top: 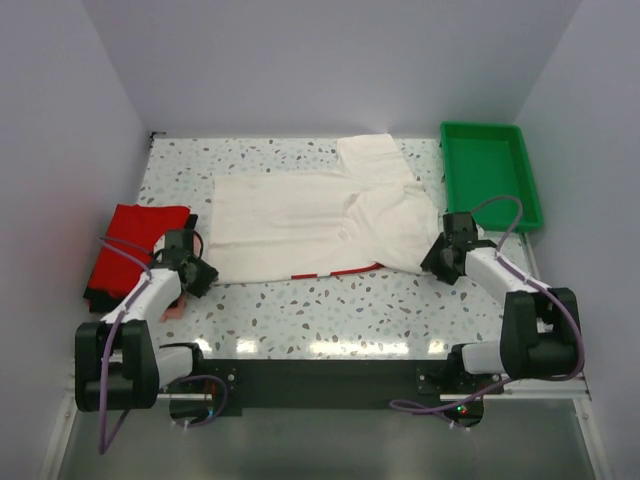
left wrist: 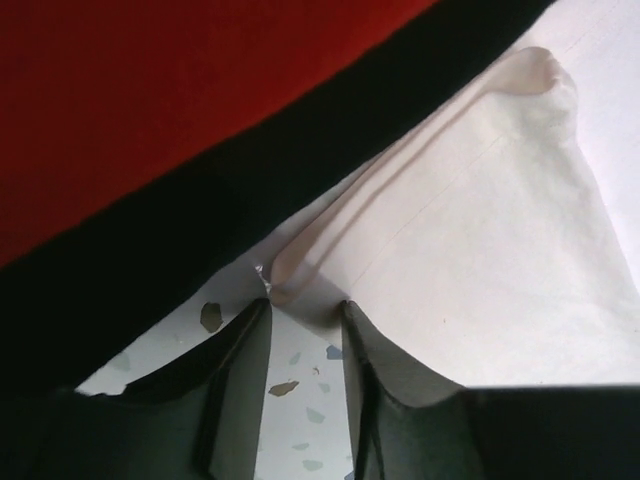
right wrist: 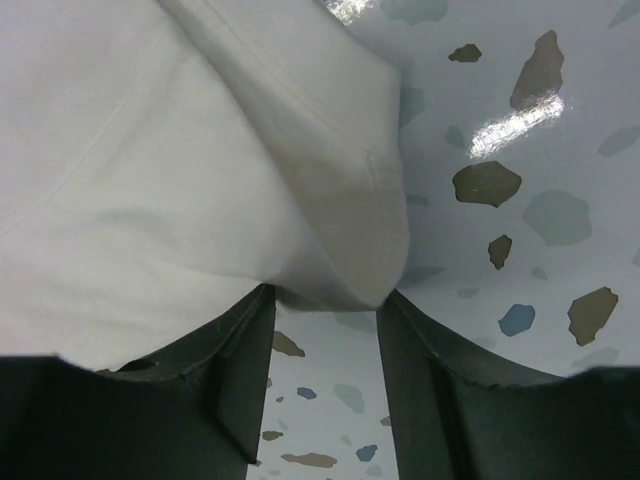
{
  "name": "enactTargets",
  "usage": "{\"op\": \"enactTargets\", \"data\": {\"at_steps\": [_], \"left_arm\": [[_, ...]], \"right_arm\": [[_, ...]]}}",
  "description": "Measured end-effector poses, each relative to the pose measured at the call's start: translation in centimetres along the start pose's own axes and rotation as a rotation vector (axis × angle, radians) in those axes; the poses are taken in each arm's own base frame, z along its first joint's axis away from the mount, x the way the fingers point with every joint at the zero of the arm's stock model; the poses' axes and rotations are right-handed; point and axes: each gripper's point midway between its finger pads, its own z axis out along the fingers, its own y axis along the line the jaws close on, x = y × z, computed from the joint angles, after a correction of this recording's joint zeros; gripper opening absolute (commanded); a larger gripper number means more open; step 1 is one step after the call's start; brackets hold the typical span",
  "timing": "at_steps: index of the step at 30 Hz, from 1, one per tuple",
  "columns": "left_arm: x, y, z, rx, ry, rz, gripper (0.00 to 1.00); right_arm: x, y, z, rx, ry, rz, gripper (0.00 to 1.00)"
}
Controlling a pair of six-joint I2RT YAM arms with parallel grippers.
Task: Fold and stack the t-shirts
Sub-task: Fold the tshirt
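A cream-white t-shirt [top: 310, 215] with red trim along its near edge lies spread flat across the table. A folded bright red t-shirt [top: 135, 238] lies at the left on top of a dark one [top: 95, 295]. My left gripper [top: 205, 276] sits low at the cream shirt's near-left corner. In the left wrist view it [left wrist: 305, 305] is open, with the shirt's corner [left wrist: 285, 275] right at the fingertips. My right gripper [top: 437, 263] is at the shirt's near-right edge. It [right wrist: 325, 295] is open, with a rolled fold of cream cloth [right wrist: 340, 230] at its tips.
A green plastic tray [top: 490, 195] stands at the back right, just beyond the right arm. The red shirt [left wrist: 150, 90] and the dark shirt [left wrist: 190, 250] lie close on the left of the left gripper. Grey walls close in the speckled table [top: 330, 310].
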Motion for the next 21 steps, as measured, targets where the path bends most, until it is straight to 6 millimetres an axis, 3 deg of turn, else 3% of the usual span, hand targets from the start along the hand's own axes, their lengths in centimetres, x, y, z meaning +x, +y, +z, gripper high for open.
{"op": "enactTargets", "data": {"at_steps": [2,6,8,15,21], "left_arm": [[-0.1,-0.2,0.2,0.005,-0.004,-0.001,0.27],[-0.2,-0.3,0.5,0.007,-0.007,0.0,0.1],[-0.3,-0.4,0.5,0.006,-0.007,0.0,0.0],[-0.9,-0.3,-0.1,-0.036,-0.009,0.011,0.0],[-1.5,-0.5,-1.6,-0.03,-0.032,0.016,0.0]], "right_arm": [[0.1,0.0,0.5,0.005,0.007,0.003,0.4],[-0.2,0.0,0.8,0.006,0.005,0.009,0.15],[-0.7,0.1,0.7,0.005,-0.004,0.014,0.1],[-3.4,-0.4,-0.6,-0.024,-0.049,0.069,0.01],[-3.8,-0.8,-2.7,-0.063,-0.055,0.089,0.01]]}}
